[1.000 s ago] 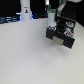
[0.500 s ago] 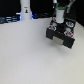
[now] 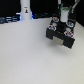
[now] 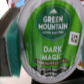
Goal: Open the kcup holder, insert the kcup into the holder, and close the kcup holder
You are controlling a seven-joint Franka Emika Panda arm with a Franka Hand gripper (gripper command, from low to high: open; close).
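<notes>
The kcup holder (image 3: 61, 34), a black boxy unit with pale spots on its front, stands on the white table at the exterior view's right. My gripper (image 3: 64, 20) hangs right above it. The picture is too blurred to tell whether a drawer is pulled out. In the wrist view the kcup (image 4: 46, 40) fills almost the whole frame. Its green lid reads "Green Mountain Dark Magic" and has a whitish rim. It sits very close to the camera, held between my fingers, one of which shows at the left edge.
A white bottle-shaped thing stands at the back, toward the exterior view's left. Dark clutter lines the back edge of the white table (image 3: 25, 55).
The arm has shifted slightly above the kcup holder, and more green shows at the gripper now. The holder and the bottle have not moved.
</notes>
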